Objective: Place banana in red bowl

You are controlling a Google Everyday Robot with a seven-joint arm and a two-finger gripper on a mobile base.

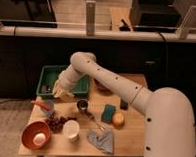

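Gripper (63, 94), at the near edge of the bin (48, 74), is shut and empty; open it and pick up the banana (68, 95) for the red bowl (27, 131).

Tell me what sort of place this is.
Probably an office or lab test area: a wooden table of props, a railing behind it, a desk beyond. The gripper hangs at the front edge of the green bin.

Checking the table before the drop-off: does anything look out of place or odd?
The red bowl at the front left already holds a white egg-like object, right where the banana should go. The gripper, jaws shut on nothing, hangs by the green tray.
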